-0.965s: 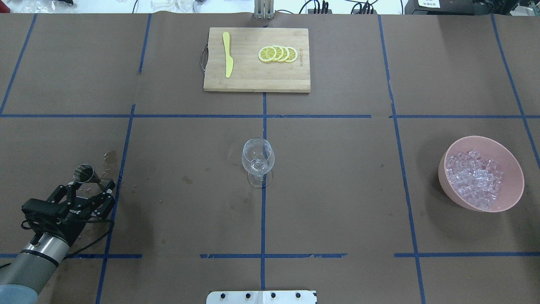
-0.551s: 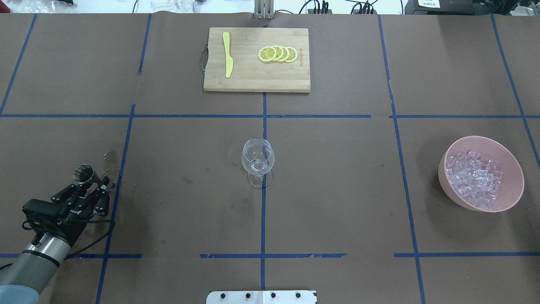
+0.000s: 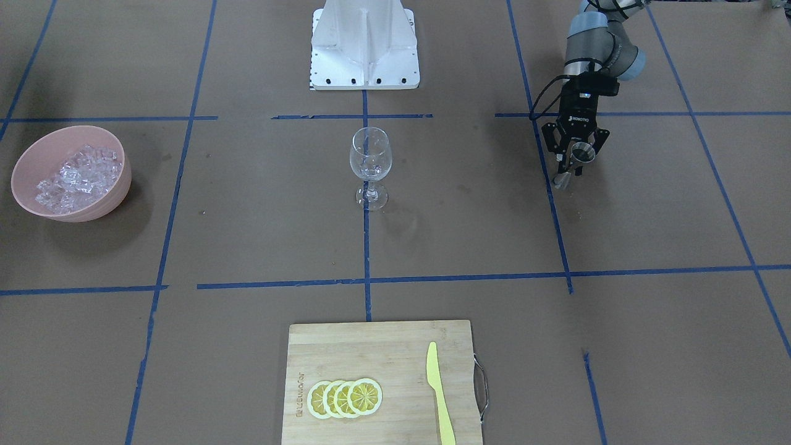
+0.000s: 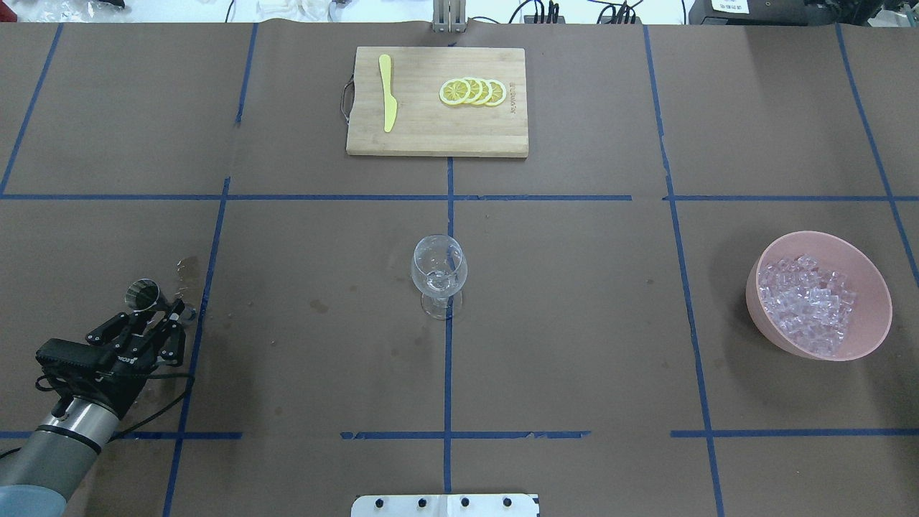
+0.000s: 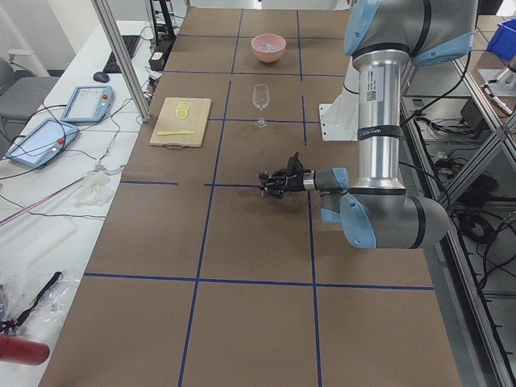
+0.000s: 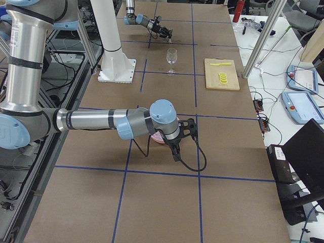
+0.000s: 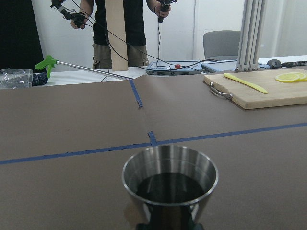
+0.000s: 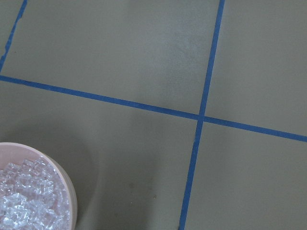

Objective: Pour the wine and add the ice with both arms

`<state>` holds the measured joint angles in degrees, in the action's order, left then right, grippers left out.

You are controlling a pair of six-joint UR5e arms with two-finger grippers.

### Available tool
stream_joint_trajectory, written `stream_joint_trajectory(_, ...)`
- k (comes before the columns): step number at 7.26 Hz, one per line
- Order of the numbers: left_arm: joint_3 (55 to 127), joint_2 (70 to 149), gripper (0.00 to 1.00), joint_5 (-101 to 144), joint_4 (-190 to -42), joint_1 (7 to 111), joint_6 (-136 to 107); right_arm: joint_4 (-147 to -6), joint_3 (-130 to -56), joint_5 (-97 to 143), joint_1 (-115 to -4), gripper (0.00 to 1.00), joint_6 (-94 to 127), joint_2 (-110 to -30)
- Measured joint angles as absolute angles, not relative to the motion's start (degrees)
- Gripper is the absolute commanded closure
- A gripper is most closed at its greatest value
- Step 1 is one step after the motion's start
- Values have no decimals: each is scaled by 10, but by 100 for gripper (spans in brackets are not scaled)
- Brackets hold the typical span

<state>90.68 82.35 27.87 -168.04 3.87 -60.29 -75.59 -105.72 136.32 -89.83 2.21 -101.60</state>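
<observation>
My left gripper (image 4: 159, 321) is shut on a small steel jigger (image 4: 143, 294) at the table's left side, low over the paper. The left wrist view shows the jigger (image 7: 169, 179) upright, holding dark liquid. It also shows in the front-facing view (image 3: 579, 154). An empty wine glass (image 4: 439, 276) stands upright at the table's centre. A pink bowl (image 4: 754, 301) at the right holds the ice (image 4: 808, 305). My right gripper (image 6: 186, 130) hangs over the table by the bowl; it is open. The right wrist view shows the bowl's rim (image 8: 67, 191) and the ice (image 8: 26, 206).
A wooden cutting board (image 4: 438, 136) at the far middle carries lemon slices (image 4: 474, 91) and a yellow knife (image 4: 388, 100). A wet stain (image 4: 188, 266) lies just beyond the jigger. The white robot base (image 3: 364, 43) stands at the near edge.
My left gripper's fingers, spread wide around the jigger a second ago, have closed on it. It has barely moved since. The glass and bowl have not moved.
</observation>
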Motion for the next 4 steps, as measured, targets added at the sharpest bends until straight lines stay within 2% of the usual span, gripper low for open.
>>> stream_joint_trajectory(1,906,824,100,279,-1680,39,-603,-756,-1057,1363,-898,0,22,-1016)
stream_joint_trajectory(4,910,820,100,279,-1725,40,-595,-756,-1056,1363,-898,0,22,-1015)
